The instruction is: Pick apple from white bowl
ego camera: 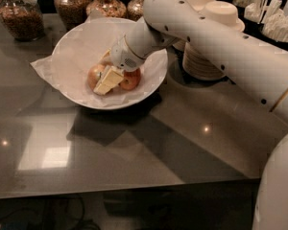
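Claw point(106, 82) sits low in the white bowl point(155, 73); the apple point(95, 74) lies just left of it, the redder apple point(131, 81) right. Its grip: cannot tell.

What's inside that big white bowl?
The white bowl holds crumpled white paper, a yellow-gold apple, a redder apple, and the gripper between them. It hides part of each.

Cream end effector point(107, 80) sat in white bowl point(153, 80), between yellow-gold apple point(94, 74) and redder apple point(132, 81); counter point(134, 152) was dark, glossy grey-brown.
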`<act>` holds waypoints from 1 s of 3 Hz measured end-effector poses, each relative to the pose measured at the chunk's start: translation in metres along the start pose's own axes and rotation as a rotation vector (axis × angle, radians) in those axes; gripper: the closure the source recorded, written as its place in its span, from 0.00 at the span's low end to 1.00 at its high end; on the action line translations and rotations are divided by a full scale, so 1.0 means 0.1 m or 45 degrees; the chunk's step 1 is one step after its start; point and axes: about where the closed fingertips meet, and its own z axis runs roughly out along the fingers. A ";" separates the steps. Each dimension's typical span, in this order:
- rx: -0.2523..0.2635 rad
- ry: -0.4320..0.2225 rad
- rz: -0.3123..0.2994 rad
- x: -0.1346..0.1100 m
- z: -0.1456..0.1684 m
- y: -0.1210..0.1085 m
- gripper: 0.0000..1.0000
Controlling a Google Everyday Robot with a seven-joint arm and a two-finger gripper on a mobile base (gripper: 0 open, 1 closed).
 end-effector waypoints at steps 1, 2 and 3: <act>0.033 -0.175 -0.011 -0.11 -0.17 -0.04 1.00; 0.111 -0.351 -0.056 -0.25 -0.61 -0.06 1.00; 0.170 -0.438 -0.080 -0.30 -0.98 -0.06 1.00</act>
